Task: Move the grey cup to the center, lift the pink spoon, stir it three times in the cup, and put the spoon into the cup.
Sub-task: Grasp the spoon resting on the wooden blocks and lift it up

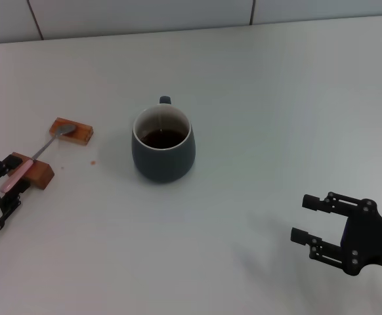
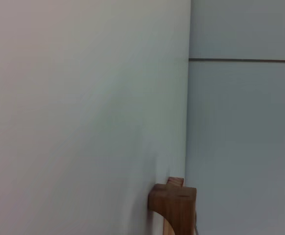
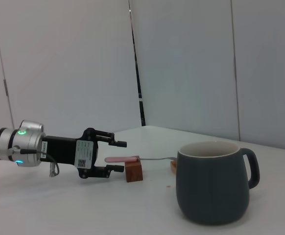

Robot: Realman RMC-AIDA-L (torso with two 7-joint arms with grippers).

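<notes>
Item 1, the grey cup (image 1: 164, 146): rounded dark blue-grey mug, white inside, holding dark brown liquid. It stands upright a little left of the middle of the head view, on the white surface (image 1: 263, 98), with its small loop handle turned toward the top of the frame. No tool touches it. In the right wrist view the same cup (image 3: 214, 183) fills the lower right of the frame.

Item 2, the pink spoon (image 1: 37, 155): slender, with a silver bowl and a pale pink handle. It lies at the left edge of the head view, bridging two wooden blocks. The bowl rests on the far block (image 1: 71, 131), upper left; the handle lies over the near block (image 1: 37, 172), lower left.

Item 3, left tool (image 1: 10, 176): at the far left edge of the head view, low over the surface, fingers spread wide, one to each side of the pink handle's end. In the right wrist view (image 3: 119, 155) the handle sits in the gap between the fingers, apart from both. Contact cannot be confirmed.

Item 4, right tool (image 1: 306, 218): lower right corner of the head view, well apart from the cup, fingers wide apart and holding nothing.

Item 5, the left wrist view: shows only bare surface, wall and two brown blocks (image 2: 173, 205) at the lower edge.
</notes>
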